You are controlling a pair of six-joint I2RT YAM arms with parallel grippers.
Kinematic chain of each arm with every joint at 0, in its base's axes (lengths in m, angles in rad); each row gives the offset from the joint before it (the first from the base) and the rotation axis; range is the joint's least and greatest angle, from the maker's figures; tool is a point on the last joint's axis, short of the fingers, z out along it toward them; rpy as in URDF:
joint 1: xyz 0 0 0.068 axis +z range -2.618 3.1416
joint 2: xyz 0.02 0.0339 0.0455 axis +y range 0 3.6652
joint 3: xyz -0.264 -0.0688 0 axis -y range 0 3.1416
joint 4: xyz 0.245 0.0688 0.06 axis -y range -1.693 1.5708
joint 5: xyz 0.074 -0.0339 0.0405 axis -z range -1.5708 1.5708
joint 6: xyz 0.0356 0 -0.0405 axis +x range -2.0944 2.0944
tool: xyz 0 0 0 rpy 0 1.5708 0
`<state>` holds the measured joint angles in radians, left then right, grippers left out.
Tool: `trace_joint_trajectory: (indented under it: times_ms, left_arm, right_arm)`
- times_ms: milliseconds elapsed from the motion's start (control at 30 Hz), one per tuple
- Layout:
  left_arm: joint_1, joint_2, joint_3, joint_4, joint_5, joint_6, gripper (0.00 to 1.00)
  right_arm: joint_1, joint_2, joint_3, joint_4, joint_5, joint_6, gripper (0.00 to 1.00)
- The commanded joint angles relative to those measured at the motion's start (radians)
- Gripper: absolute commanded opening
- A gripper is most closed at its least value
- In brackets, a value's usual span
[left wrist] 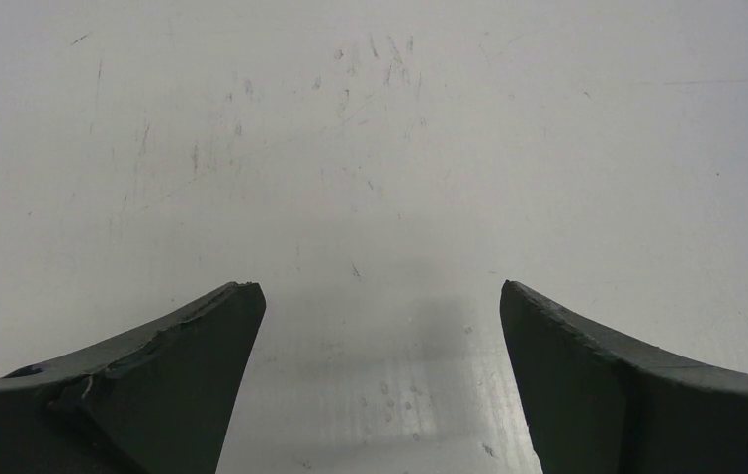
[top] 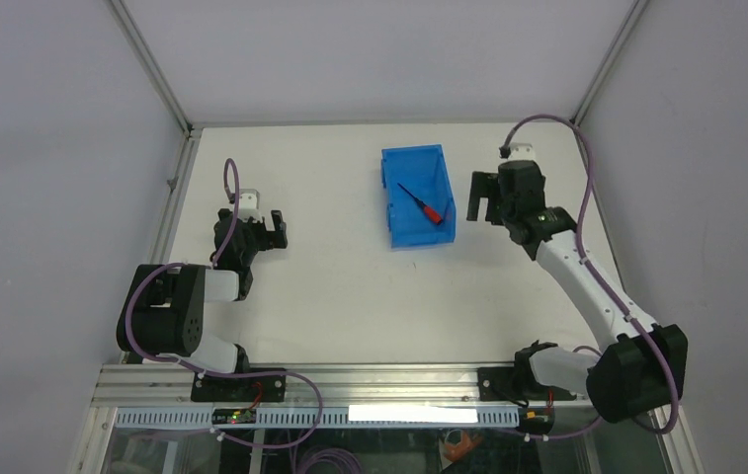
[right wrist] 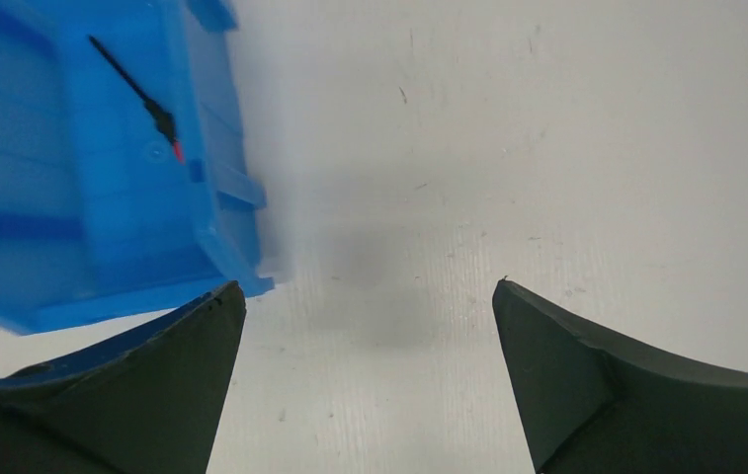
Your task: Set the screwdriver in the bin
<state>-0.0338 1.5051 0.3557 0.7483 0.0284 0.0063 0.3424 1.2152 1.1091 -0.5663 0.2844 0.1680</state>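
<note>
Screwdriver (top: 423, 202) lies inside the bin (top: 425, 235), flat on its floor and aslant. Red handle points toward the near right corner, black shaft toward the far left. Bin sits on the white table (top: 350, 296), toward the far side, right of centre. Right gripper (top: 481, 200) hangs just beside the bin's right wall, fingers spread wide, holding nothing. Left gripper (top: 273, 229) is well apart at the table's left, fingers likewise spread, over scratched white surface.

Overhead, close right-wrist views apparently share the bin (top: 421, 237).
</note>
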Motion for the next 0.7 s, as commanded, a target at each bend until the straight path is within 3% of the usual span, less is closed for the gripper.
trace_joint_trajectory:
  times_ms: [0,133,367,667]
  left_arm:
    - [-0.011,0.001,0.023,0.065,0.016,-0.015,0.99]
    - [-0.011,0.001,0.023,0.065,0.016,-0.015,0.99]
    - [-0.010,0.001,0.023,0.065,0.016,-0.015,0.99]
    - [-0.010,0.001,0.023,0.065,0.016,-0.015,0.99]
  right_arm:
    - [-0.036,-0.108,-0.273,0.321,0.001,0.036,0.99]
    - [-0.045,-0.200,-0.498,0.512,0.044,0.060,0.99]
    - [-0.046,-0.244,-0.651,0.665,0.100,0.089,0.99]
    - [-0.046,-0.237,-0.637,0.626,0.119,0.087,0.99]
